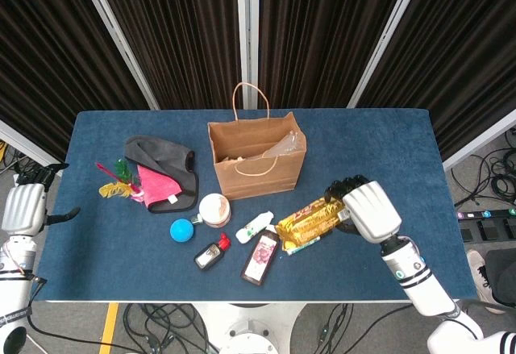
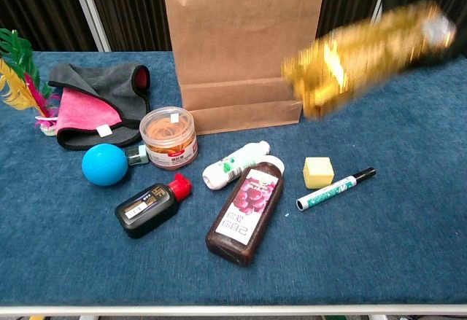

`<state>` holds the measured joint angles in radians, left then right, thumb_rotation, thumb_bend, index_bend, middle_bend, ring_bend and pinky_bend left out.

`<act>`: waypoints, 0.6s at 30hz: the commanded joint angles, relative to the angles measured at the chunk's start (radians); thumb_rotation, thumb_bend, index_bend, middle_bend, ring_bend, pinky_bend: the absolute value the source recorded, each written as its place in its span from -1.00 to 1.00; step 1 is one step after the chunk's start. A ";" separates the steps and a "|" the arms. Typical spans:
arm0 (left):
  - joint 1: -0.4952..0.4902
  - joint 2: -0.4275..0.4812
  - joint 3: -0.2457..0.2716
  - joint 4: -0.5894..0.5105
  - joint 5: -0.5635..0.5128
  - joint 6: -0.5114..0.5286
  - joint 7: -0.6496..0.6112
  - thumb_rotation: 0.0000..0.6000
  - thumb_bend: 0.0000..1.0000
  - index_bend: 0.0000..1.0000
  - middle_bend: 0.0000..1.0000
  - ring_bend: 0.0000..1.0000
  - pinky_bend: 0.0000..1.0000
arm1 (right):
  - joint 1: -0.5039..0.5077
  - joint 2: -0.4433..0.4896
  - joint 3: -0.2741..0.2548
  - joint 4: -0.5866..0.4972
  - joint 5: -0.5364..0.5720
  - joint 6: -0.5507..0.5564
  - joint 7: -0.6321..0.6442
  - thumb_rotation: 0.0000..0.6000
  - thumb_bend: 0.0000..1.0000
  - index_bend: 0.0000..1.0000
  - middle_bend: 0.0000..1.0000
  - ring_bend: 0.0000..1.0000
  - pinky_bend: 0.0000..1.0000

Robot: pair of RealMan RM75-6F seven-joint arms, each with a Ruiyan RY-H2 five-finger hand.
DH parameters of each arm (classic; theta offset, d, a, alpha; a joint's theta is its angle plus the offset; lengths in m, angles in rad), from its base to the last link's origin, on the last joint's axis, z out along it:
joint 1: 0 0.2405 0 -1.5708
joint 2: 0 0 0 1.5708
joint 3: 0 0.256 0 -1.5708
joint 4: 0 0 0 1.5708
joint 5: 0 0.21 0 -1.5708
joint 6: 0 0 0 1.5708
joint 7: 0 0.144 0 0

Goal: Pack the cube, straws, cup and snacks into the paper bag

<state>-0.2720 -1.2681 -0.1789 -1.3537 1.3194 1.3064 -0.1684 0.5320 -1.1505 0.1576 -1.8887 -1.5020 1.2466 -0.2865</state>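
I count one paper bag (image 1: 257, 160) upright on the tabletop (image 1: 387, 152), one yellow cube (image 2: 318, 172) in front of the bag, and one gold snack pack (image 1: 310, 219) lifted off the tabletop, front-right of the bag. My right hand (image 1: 369, 209) is clamped on the pack's right end, back of hand up. Left hand (image 1: 22, 207) sits far left of the bag, off the tabletop edge, holding nothing, fingers apart.
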 commanded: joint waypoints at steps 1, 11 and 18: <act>-0.002 0.001 -0.002 -0.004 -0.002 -0.002 0.005 1.00 -0.91 -0.46 -0.34 -0.47 -0.42 | 0.025 0.019 0.116 -0.070 0.023 0.069 0.068 1.00 -0.53 0.47 0.13 -0.04 -0.05; -0.002 0.004 -0.002 -0.001 -0.011 -0.007 0.002 1.00 -0.91 -0.46 -0.34 -0.47 -0.42 | 0.225 -0.158 0.362 0.107 0.230 0.103 -0.027 1.00 -0.52 0.47 0.13 -0.04 -0.05; -0.005 0.003 -0.003 0.010 -0.018 -0.020 -0.006 1.00 -0.91 -0.46 -0.34 -0.47 -0.42 | 0.357 -0.287 0.339 0.322 0.299 0.018 -0.173 1.00 -0.50 0.47 0.13 -0.04 -0.05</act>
<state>-0.2768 -1.2655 -0.1816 -1.3444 1.3020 1.2870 -0.1743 0.8293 -1.3783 0.5052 -1.6440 -1.2417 1.3104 -0.4006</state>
